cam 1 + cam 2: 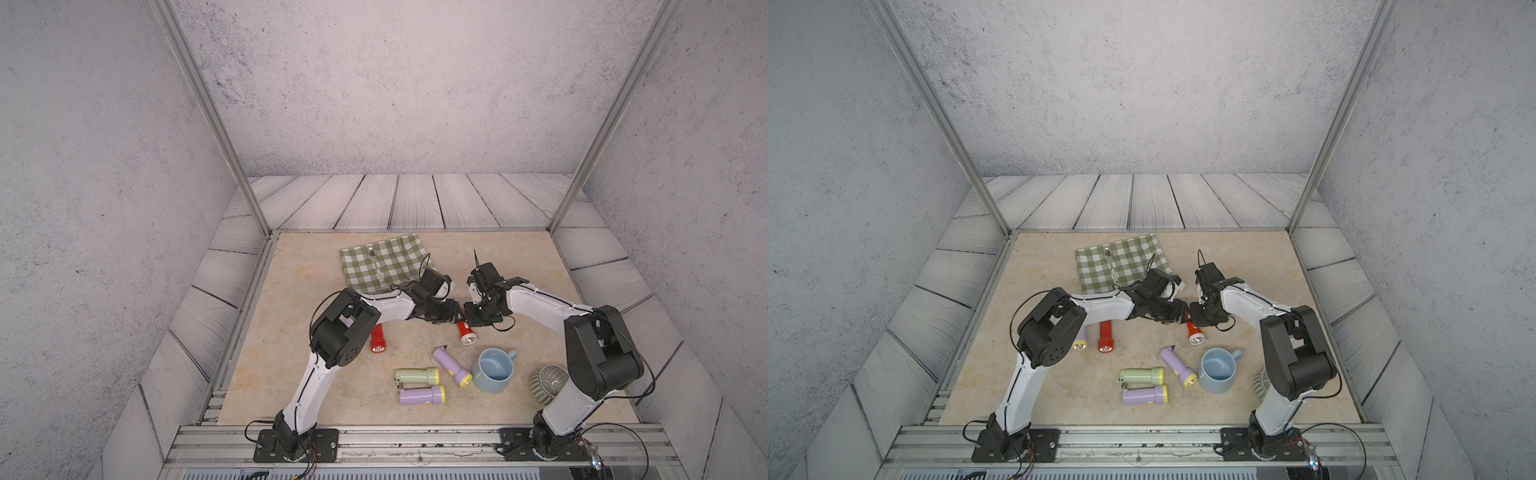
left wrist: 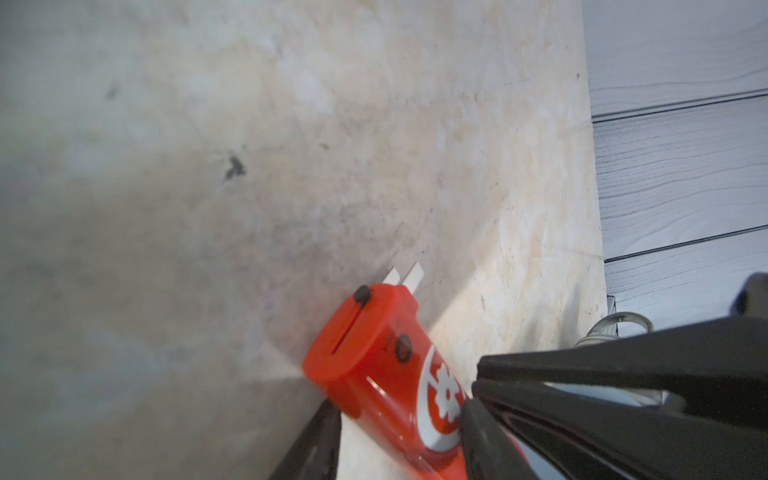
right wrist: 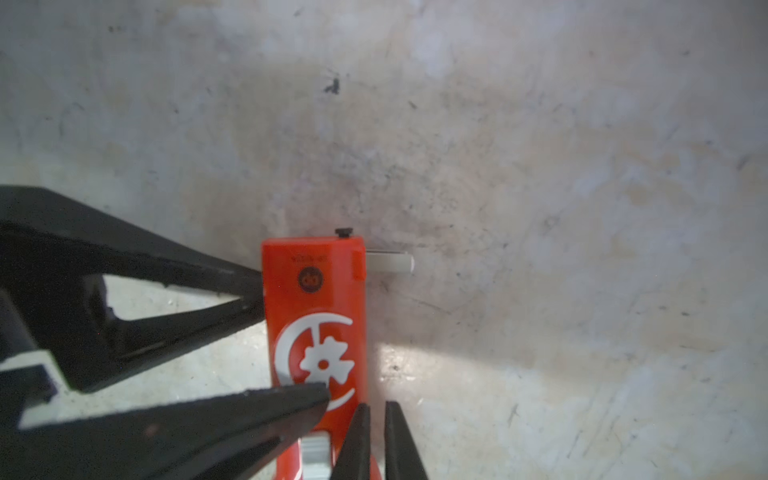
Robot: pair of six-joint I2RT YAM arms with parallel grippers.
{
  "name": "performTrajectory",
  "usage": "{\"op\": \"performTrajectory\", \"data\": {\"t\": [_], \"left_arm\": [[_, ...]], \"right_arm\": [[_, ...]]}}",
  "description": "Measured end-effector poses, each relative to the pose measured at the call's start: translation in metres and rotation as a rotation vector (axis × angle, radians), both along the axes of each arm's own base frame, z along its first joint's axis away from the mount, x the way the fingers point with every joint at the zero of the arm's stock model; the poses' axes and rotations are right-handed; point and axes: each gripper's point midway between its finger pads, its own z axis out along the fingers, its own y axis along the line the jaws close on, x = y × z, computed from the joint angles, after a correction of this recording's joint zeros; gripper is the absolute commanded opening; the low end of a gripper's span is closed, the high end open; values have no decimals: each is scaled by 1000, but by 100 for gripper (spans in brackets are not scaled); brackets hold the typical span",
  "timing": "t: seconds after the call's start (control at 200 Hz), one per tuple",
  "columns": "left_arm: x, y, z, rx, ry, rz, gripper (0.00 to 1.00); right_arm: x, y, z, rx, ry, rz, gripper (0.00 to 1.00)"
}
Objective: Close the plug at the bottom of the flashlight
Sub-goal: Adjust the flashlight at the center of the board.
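The red flashlight [image 1: 464,332] sits mid-frame in both top views, lens end toward the lower edge. Both wrists crowd over its tail and hide it there. Whether it rests on the beige marbled tabletop [image 1: 291,340] or is held just clear cannot be told.

The left gripper [image 2: 401,399] straddles the smooth plastic barrel, one finger on either side. The right gripper [image 3: 377,405] has its jaws nearly together with nothing between them, tips at the barrel's edge on the plug side.

The plug [image 3: 390,262] is two flat metal prongs, folded out sideways from the squared tail.

Surroundings:
- Lower right: a blue mug [image 1: 494,370], with a lilac flashlight [image 1: 452,365] just beside it.
- Below: a green flashlight [image 1: 417,376] and a second lilac flashlight [image 1: 422,395], side by side.
- Left: a second red flashlight [image 1: 377,338], partly behind the left arm [image 1: 345,328].
- Far right: a ribbed metal bowl [image 1: 544,380], behind the right arm [image 1: 598,353].
- Above: a green checked cloth [image 1: 395,257] bearing a spoon [image 1: 372,259].
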Motion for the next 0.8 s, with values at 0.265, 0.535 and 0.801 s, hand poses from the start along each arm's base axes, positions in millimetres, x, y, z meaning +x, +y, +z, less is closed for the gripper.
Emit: {"op": "performTrajectory", "data": {"t": [0.265,0.535,0.801], "left_arm": [[13,-11,3,-10,6,-4,50],[12,-4,-2,26,4,-5,52],[5,10,-2,67,-1,10,55]], "right_arm": [[2,-10,-13,0,37,-32,11],[8,4,-8,109,25,-34,11],[12,22,4,241,14,-30,11]]}}
